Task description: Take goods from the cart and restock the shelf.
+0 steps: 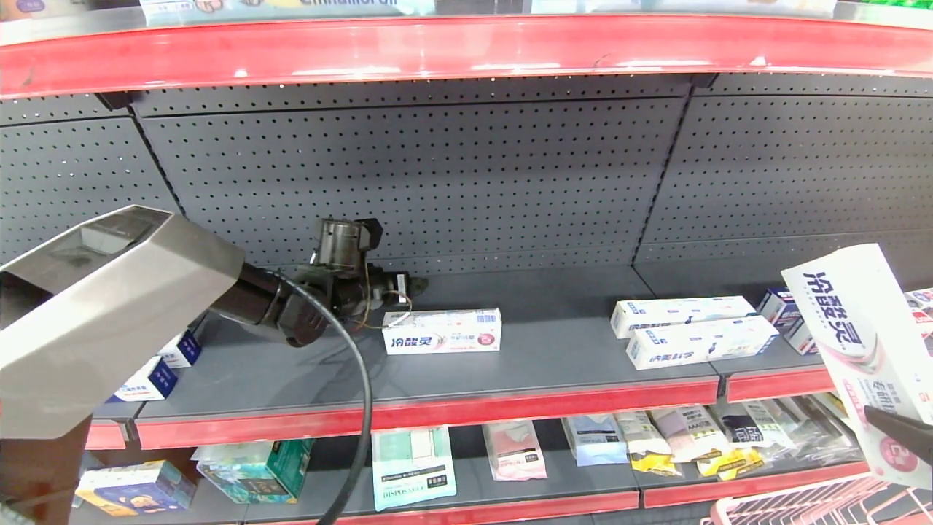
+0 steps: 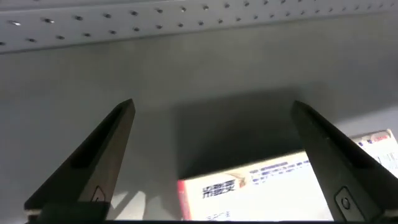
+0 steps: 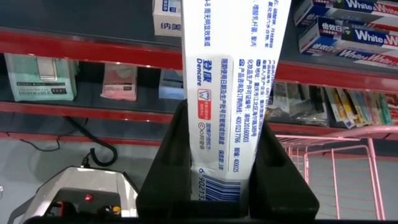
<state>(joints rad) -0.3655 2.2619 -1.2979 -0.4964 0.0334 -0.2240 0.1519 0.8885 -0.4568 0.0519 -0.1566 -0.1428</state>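
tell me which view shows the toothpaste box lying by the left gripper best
The head view. There the toothpaste box lies whole on the grey shelf, right beside the left gripper. The left wrist view catches only part of its printed face between the open fingers, cut off at the picture's edge.

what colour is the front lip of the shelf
The shelf lip is red; head view shows it best.
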